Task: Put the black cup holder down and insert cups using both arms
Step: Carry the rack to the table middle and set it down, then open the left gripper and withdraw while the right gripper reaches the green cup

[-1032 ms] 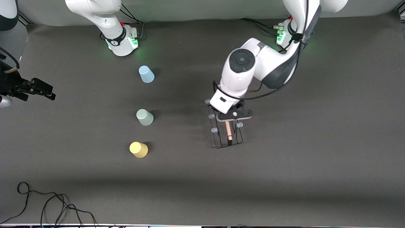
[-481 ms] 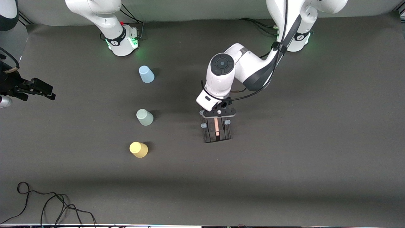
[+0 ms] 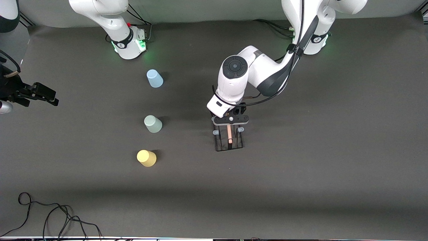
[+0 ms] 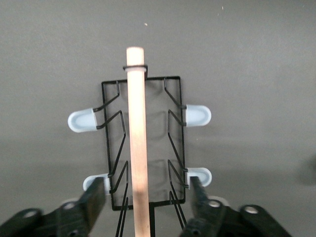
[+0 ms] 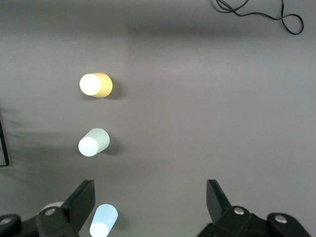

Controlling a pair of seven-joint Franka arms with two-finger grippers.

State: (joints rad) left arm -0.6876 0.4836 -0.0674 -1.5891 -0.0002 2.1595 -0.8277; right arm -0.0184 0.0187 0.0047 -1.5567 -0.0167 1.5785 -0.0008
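The black cup holder (image 3: 229,139) stands upright on the dark mat, its wooden rod handle (image 4: 137,138) on top and pale-blue pegs (image 4: 197,114) sticking out sideways. My left gripper (image 3: 230,118) hovers astride the handle, open, and its fingers (image 4: 94,195) stand well clear of the rod on both sides. Three cups stand upside down in a row toward the right arm's end: light blue (image 3: 154,78) farthest from the front camera, pale green (image 3: 153,124), then yellow (image 3: 146,158) nearest. My right gripper (image 3: 50,97) waits open and empty over that end of the table.
A black cable (image 3: 50,214) loops on the mat near the front edge at the right arm's end. The two arm bases (image 3: 128,43) (image 3: 312,40) stand along the back. The holder's corner (image 5: 4,143) shows at the edge of the right wrist view.
The left arm carried the tilted holder a short way toward the right arm's end, set it upright on the mat, then opened its jaws off the handle. The right arm has not moved.
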